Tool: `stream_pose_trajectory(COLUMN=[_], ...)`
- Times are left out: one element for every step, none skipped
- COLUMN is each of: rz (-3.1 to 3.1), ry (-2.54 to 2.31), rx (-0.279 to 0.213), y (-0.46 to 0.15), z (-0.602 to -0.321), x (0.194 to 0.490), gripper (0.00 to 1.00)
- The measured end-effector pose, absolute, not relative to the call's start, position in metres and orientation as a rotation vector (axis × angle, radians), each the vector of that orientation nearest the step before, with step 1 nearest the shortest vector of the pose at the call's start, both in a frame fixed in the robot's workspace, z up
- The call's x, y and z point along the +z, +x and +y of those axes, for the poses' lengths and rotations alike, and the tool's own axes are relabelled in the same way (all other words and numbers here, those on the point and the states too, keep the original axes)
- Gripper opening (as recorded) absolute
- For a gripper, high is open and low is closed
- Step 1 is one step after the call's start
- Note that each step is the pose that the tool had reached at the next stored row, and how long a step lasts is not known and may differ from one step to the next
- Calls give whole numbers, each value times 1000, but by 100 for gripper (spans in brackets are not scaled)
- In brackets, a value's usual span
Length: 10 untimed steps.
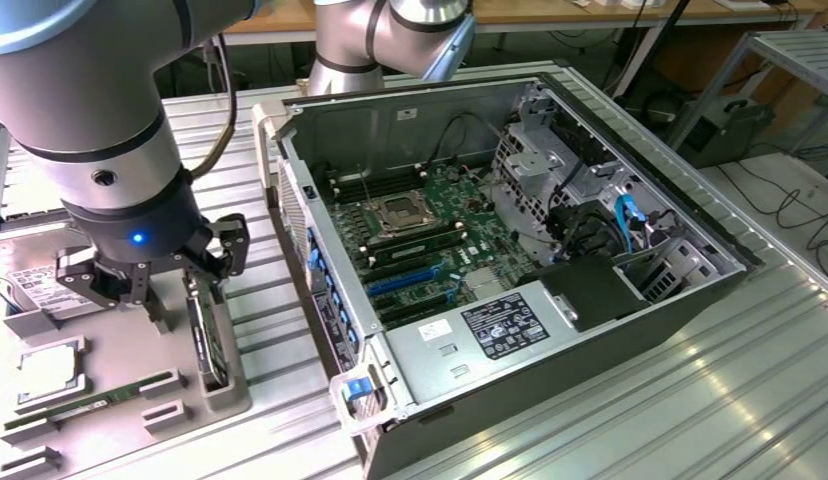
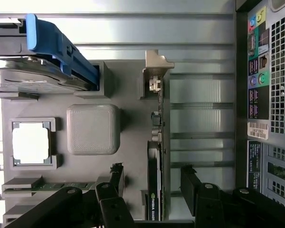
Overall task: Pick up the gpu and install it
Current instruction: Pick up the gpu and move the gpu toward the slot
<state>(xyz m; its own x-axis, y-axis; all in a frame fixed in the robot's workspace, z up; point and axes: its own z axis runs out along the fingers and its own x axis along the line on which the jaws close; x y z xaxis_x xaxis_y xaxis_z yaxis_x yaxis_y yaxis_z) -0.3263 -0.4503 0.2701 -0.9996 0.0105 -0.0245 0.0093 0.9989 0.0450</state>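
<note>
Two fingers (image 2: 116, 178) of the gripper (image 2: 153, 176) stood apart, one on each side of the gpu (image 2: 156, 147). A gap showed between each finger and the card, so they were clamped on nothing. The gpu stood on edge in a slot of the gray tray (image 2: 133, 95), with its silver bracket (image 2: 156, 66) at the end farther from the gripper.

On the same tray lay a hard drive (image 2: 28, 78) in a blue carrier (image 2: 61, 47) and a CPU (image 2: 31, 142) in a square pocket. A plain gray block (image 2: 92, 128) sat beside the CPU, and a RAM stick (image 2: 52, 186) lay near one finger.

In the exterior view the arm (image 1: 94, 130) hung over the tray at that view's left, with the gripper low over the card. The open case (image 1: 588, 390) lay on its side at that view's right, just beside the tray, with its motherboard (image 1: 428, 230) exposed. Tray and case both sat on a ribbed metal table (image 1: 734, 400).
</note>
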Motion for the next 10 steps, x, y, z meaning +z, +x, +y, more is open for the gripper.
stream_pose_trajectory(rz=[3116,3116,3116,3116,3116,3116,3116,3116,3116,3116], ry=[15,15,15,15,15,16,15,15,15,15], rx=[70,70,69,69,70,70,70,70,70,69], y=[-326,-326,-326,-326,-326,-326,-326,-326,-326,-326], z=[-450,-450,-450,-450,-450,-449,-448,-448,-447,-447], x=[269,268,268,267,267,266,265,265,264,264], gripper=[60,60,60,60,60,60,60,60,60,60])
